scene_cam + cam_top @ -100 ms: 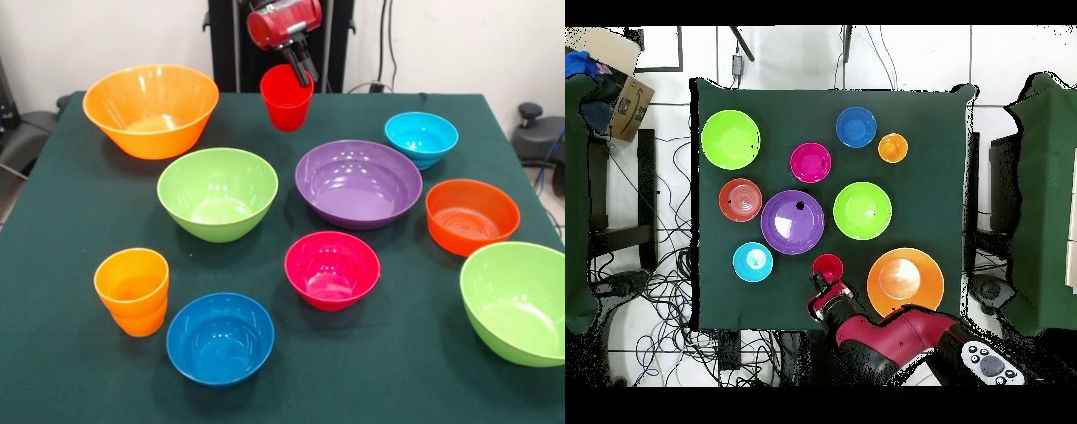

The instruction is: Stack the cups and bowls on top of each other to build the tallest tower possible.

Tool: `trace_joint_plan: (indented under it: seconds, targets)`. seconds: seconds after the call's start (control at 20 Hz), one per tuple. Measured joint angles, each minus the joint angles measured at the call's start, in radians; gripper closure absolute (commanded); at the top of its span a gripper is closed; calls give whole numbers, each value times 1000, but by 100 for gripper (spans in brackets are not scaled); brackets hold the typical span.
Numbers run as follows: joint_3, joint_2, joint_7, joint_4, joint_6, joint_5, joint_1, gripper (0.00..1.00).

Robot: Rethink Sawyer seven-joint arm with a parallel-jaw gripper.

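We see the red and black arm's gripper (303,67) clamped on the rim of the smooth red plastic cup (286,98), which sits upright at the table's far edge in the front view, between the large yellow-orange glossy plastic bowl (152,109) and the small light blue bowl (422,138). Whether the cup's base touches the dark green tablecloth (79,212) we cannot tell. From overhead, the gripper (823,291) meets the red cup (828,267) just beside the wide purple bowl (792,221).

The other pieces lie separately, all open side up. In the front view, a lime green bowl (217,193) stands just beside the purple one, a second lime green bowl (516,302) is at the right edge, and the orange bowl (471,215) lies between it and the light blue one. The small pink bowl (332,269), the dark blue bowl (220,338) and nested orange cups (132,291) occupy the near side.
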Motion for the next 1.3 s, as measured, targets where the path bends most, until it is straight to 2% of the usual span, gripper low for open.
trace_joint_plan:
  seconds: [0.75,1.3]
  targets:
    - [-125,89,0,-38,-113,-2,57,100]
    - [-198,115,0,-58,-181,-2,111,100]
